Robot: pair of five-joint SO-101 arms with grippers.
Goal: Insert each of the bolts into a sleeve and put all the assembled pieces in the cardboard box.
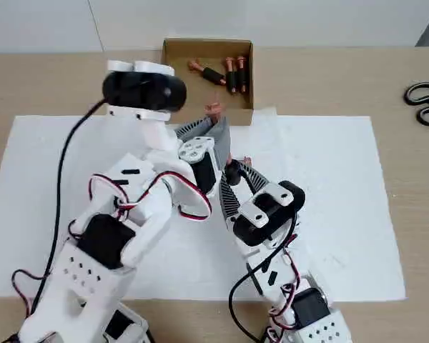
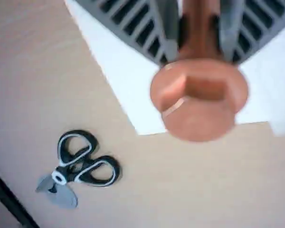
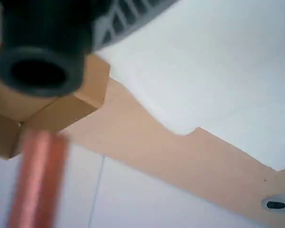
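Note:
My left gripper (image 1: 216, 120) hangs just in front of the cardboard box (image 1: 173, 71), shut on a copper bolt (image 1: 214, 109). In the left wrist view the bolt's hex head (image 2: 199, 99) sticks out past the grey fingers (image 2: 166, 28). My right gripper (image 1: 232, 171) sits close behind it over the white paper, shut on a black sleeve (image 3: 40, 57) whose open bore faces the box (image 3: 61, 107). A blurred copper bolt shaft (image 3: 38, 175) shows beside the sleeve. Several assembled pieces (image 1: 229, 71) lie inside the box.
A white paper sheet (image 1: 329, 200) covers the middle of the wooden table. Black-handled scissors (image 1: 425, 102) lie at the far right edge, also seen as scissors (image 2: 78, 166) on bare wood. The two arms stand close together near the box's front wall.

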